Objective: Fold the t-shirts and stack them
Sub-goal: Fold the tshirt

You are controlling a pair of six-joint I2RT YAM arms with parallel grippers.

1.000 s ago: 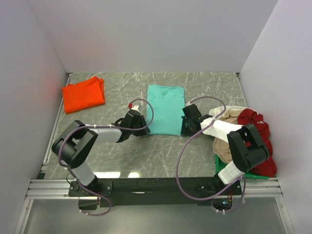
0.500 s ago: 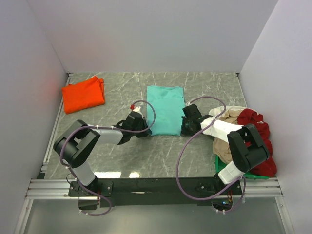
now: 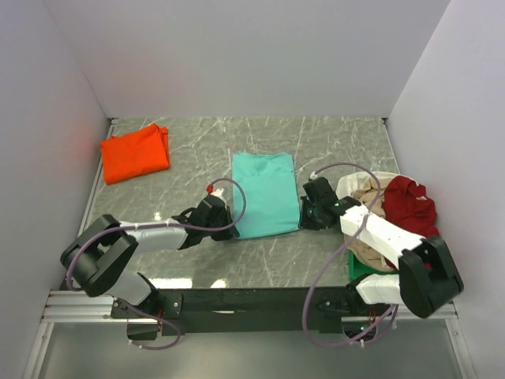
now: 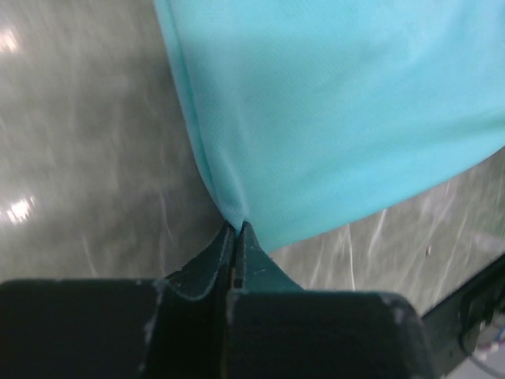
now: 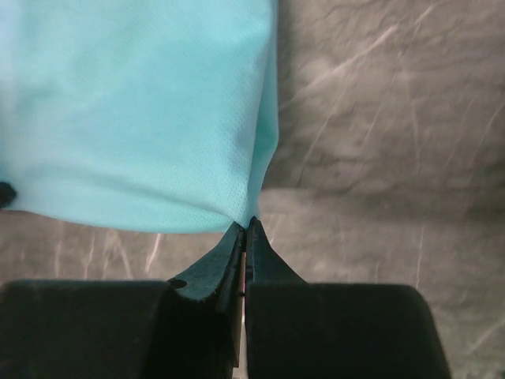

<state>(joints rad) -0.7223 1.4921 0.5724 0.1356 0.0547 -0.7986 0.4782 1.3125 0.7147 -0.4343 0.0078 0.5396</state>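
A teal t-shirt [image 3: 265, 193], folded into a long rectangle, lies flat in the middle of the table. My left gripper [image 3: 227, 223] is shut on its near left corner [image 4: 237, 213]. My right gripper [image 3: 304, 215] is shut on its near right corner [image 5: 251, 212]. Both grippers sit low at the table surface. A folded orange t-shirt [image 3: 136, 151] lies at the far left. A heap of unfolded shirts at the right holds a dark red one [image 3: 410, 200] and a beige one [image 3: 371, 199].
White walls close in the table on the left, back and right. The heap at the right lies against the right arm [image 3: 387, 234]. A metal rail [image 3: 252, 298] runs along the near edge.
Both grippers have pulled back toward the near edge with the teal shirt's near corners. The shirt has slid nearer and slightly left. Both arms are now more folded back.
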